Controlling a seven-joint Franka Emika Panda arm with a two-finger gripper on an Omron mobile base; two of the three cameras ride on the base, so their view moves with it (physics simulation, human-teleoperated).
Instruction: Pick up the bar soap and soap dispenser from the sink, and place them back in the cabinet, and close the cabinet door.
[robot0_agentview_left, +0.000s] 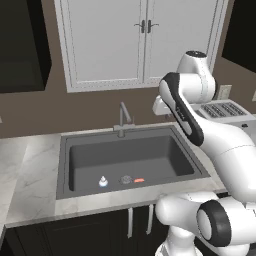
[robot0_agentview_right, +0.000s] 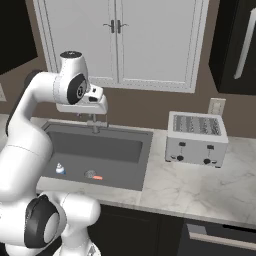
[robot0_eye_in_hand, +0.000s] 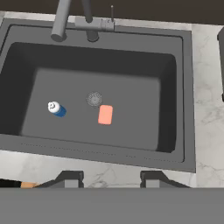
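Our gripper (robot0_eye_in_hand: 111, 178) hangs high above the sink (robot0_eye_in_hand: 187, 87), looking down into it; its two finger tips (robot0_eye_in_hand: 70, 178) stand apart with nothing between them, over the front rim. Reading the basin floor from left to right in the hand view, we see the dispenser (robot0_eye_in_hand: 57, 108) first, blue with its white pump top toward us, then the round drain (robot0_eye_in_hand: 94, 99) near the middle, and just beside the drain, to its right, the soap (robot0_eye_in_hand: 105, 114) lying flat. All three sit apart from one another. In the left base view the same order holds along the front of the basin: dispenser (robot0_agentview_left: 103, 182), drain (robot0_agentview_left: 126, 179), soap (robot0_agentview_left: 139, 180). The faucet (robot0_agentview_left: 123, 119) rises behind the basin. At the top right of the right base view we see a dark cabinet (robot0_agentview_right: 239, 45) with a long silver handle (robot0_agentview_right: 246, 44), above the toaster (robot0_agentview_right: 196, 138) on the counter (robot0_agentview_right: 200, 182).
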